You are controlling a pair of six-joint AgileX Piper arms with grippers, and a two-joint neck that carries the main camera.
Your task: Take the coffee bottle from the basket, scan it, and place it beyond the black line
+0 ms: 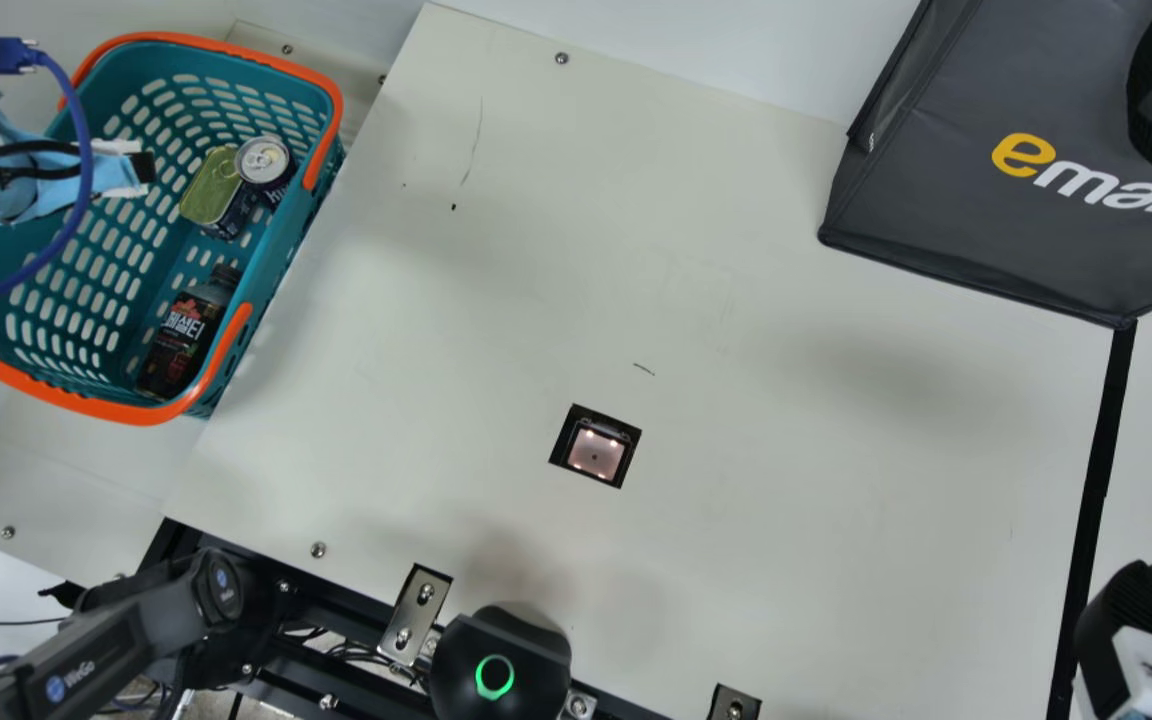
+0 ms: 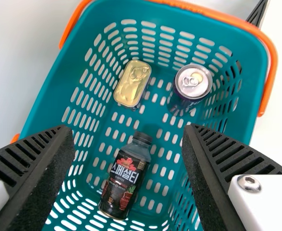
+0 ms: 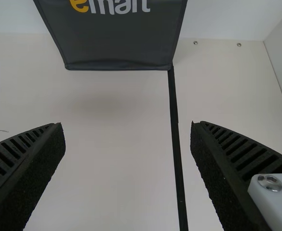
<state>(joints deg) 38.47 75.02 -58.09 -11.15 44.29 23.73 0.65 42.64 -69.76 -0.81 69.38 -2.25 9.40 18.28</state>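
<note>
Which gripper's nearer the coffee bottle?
Left. Left gripper is over the basket that holds the coffee bottle; right gripper is across the table, by the black line.

1 basket [image 1: 142,414] | 1 coffee bottle [image 2: 126,178] | 1 can [image 2: 193,82] | 1 tin [image 2: 132,83] | 1 bag [image 1: 946,200] | 1 scanner [image 1: 596,454] | 1 black line [image 1: 1097,480]

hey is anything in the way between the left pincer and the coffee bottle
Nothing visible stands between the left pincer and the bottle; the left wrist view shows it uncovered. The tin and can sit beyond its cap, apart from it.
</note>
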